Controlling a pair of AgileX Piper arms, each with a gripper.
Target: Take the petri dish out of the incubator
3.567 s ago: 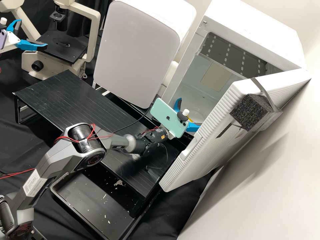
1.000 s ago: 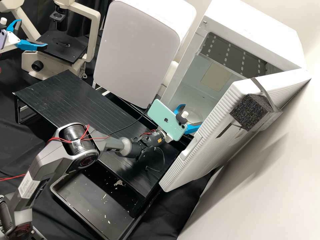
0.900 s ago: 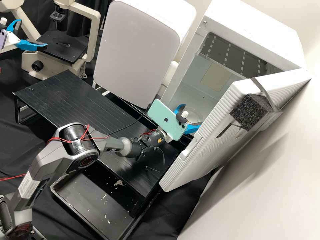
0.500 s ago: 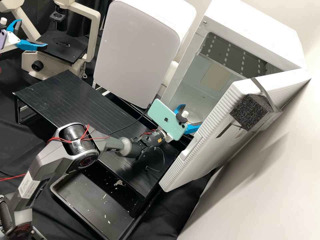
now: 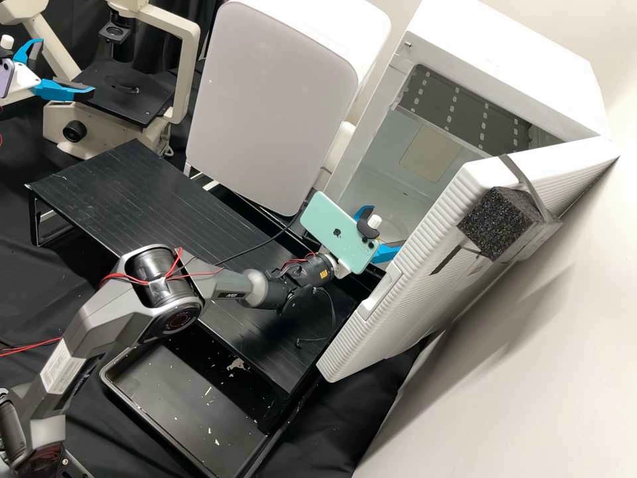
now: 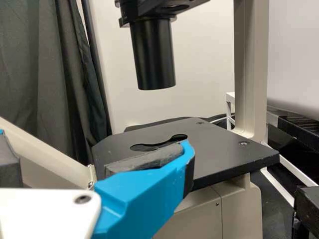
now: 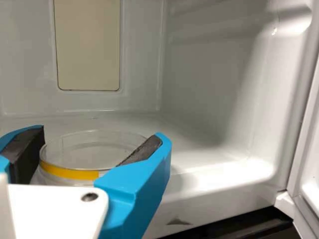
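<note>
The white incubator (image 5: 511, 60) stands at the back right with its door swung out. My right gripper (image 5: 386, 229) is at its lower opening, fingers spread, partly behind the phone mounted on that arm. In the right wrist view, the clear round petri dish (image 7: 70, 173) with a yellow band rests on the incubator floor. The right gripper (image 7: 102, 133) has one finger on each side of it, open; whether either pad touches the dish, I cannot tell. At the far left, my left gripper (image 5: 66, 66) is open beside the microscope stage. In its wrist view the left gripper (image 6: 94, 138) holds nothing.
The ribbed incubator door (image 5: 424, 285) stands close to the right gripper's right side. A black raised platform (image 5: 152, 192) lies under the right arm, with a black tray (image 5: 179, 398) in front. The microscope stage (image 6: 224, 152) is near the left gripper.
Over the last half second, the right gripper has moved a little toward the back right, farther into the incubator's opening. The left gripper has kept still.
</note>
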